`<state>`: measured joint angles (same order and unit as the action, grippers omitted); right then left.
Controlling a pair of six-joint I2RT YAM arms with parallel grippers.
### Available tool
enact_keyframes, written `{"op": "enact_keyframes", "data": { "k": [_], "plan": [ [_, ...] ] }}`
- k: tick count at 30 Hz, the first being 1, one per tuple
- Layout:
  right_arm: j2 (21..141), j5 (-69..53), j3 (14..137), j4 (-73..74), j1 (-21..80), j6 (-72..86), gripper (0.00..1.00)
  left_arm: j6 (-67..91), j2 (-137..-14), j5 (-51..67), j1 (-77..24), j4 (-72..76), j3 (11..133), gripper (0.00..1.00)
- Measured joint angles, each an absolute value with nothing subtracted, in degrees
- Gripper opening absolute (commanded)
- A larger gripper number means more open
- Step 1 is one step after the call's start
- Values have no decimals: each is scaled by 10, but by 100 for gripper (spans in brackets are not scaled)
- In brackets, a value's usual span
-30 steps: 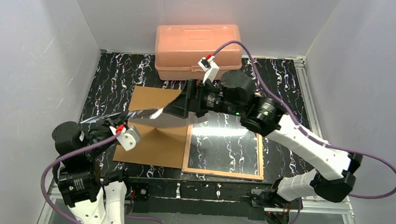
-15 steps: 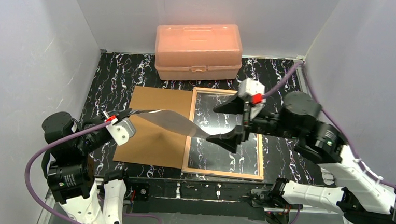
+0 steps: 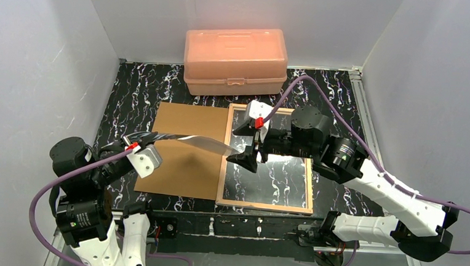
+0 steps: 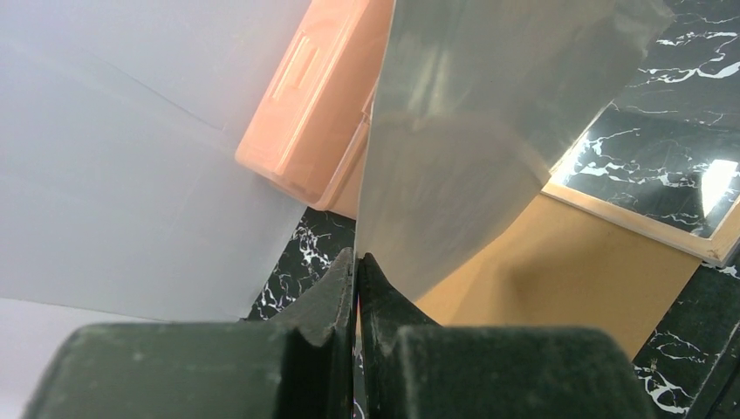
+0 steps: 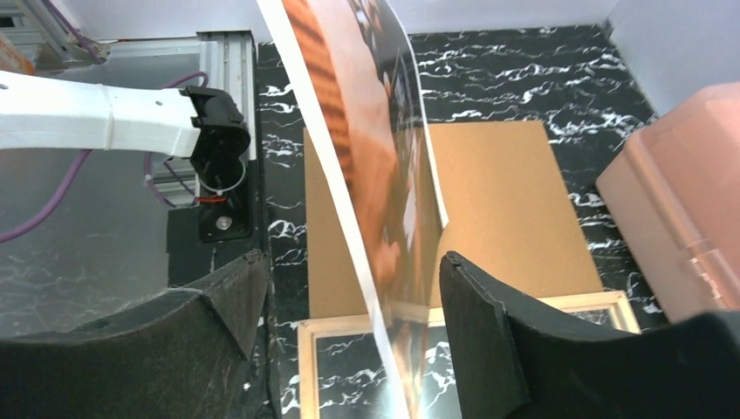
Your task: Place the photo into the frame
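"Top external view, nearest first: what has the left gripper (image 3: 134, 145) got, down at eight o'clock?"

"The photo (image 3: 198, 142). Its fingers (image 4: 330, 292) are pressed right together on one edge, so the sheet hangs in the air, bowed, clear of the brown backing board (image 3: 181, 167) beneath it."

"Why hold it by the edge like that?"

"I'd guess so the free end can reach across toward three o'clock. That end pokes in between the jaws of the right gripper (image 3: 244, 144). They stand wide apart, one on either side of the paper, gripping nothing. Its wrist view shows a gap on both sides of the sheet."

"Waiting to take the other edge?"

"That's my reading. Two holds would keep the sheet flat enough to steer."

"And the frame (image 3: 264, 206)?"

"Flat on the table (image 3: 130, 96), just right of the board, tan side up. I think that's so the photo can drop in from behind. Farthest off, at twelve, there's an orange box (image 3: 236, 59), closed."

"Count?"

"One photo, one frame, one board, one box, two grippers."
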<state>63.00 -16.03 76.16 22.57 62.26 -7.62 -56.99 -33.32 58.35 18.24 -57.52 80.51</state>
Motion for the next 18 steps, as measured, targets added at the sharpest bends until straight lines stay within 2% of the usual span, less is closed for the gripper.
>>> {"op": "enact_keyframes", "data": {
  "k": [12, 15, 18],
  "plan": [
    [648, -171, 748, 168, 624, -93, 63, -572, -333, 583, 182, -569, 804, 0],
    [655, -171, 742, 157, 626, -92, 54, -570, -333, 583, 182, -563, 802, 0],
    [666, -171, 742, 147, 630, -90, 40, -568, -333, 583, 182, -555, 801, 0]
  ]
}}
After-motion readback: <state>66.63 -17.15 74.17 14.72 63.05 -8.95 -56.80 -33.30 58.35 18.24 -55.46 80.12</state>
